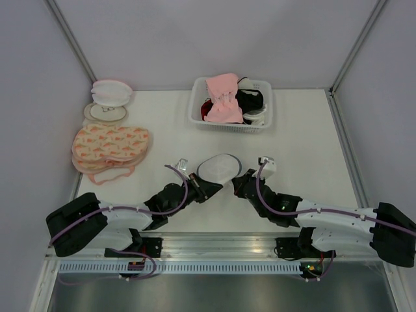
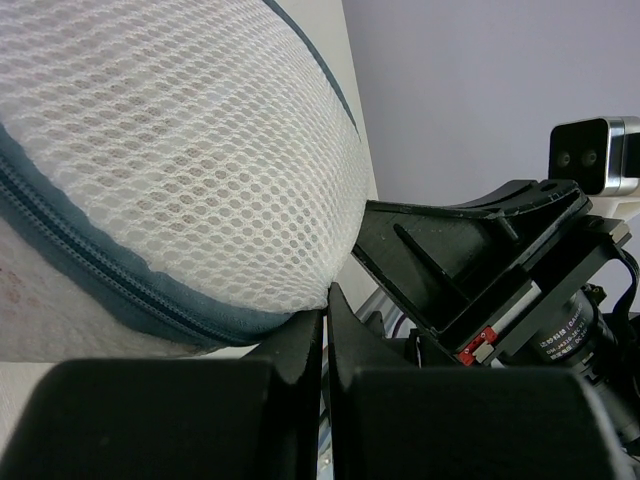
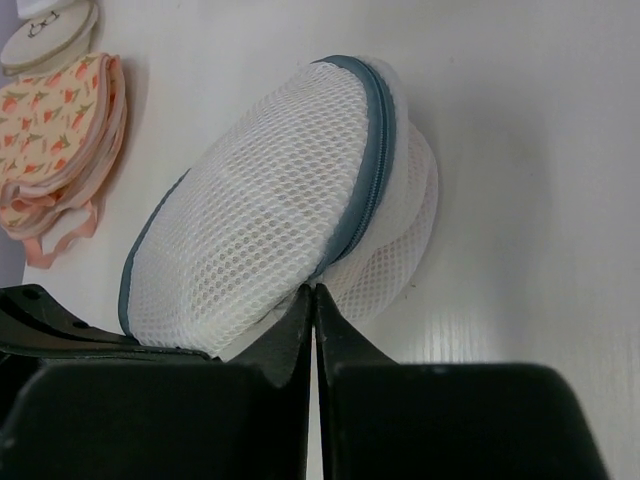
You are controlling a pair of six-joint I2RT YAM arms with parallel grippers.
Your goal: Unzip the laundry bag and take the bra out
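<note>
The laundry bag (image 1: 219,168), a round white mesh dome with a dark zipper rim, sits tilted between my two grippers near the table's front. My left gripper (image 1: 208,189) is shut at the bag's left lower edge; in the left wrist view its tips (image 2: 327,300) pinch the rim just under the zipper (image 2: 90,260). My right gripper (image 1: 239,181) is shut at the bag's right edge; in the right wrist view its tips (image 3: 314,290) close on the rim where the zipper (image 3: 378,150) ends. The zipper looks closed. The bra is hidden inside; only a faint beige tint shows through the mesh (image 2: 230,180).
A white basket (image 1: 195,107) at the back holds a pink garment (image 1: 223,97) and a black garment (image 1: 250,99). Flat pink-orange patterned bags (image 1: 110,146) and white-and-pink stacked discs (image 1: 109,101) lie at the left. The right arm's body (image 2: 480,260) is close beside my left gripper.
</note>
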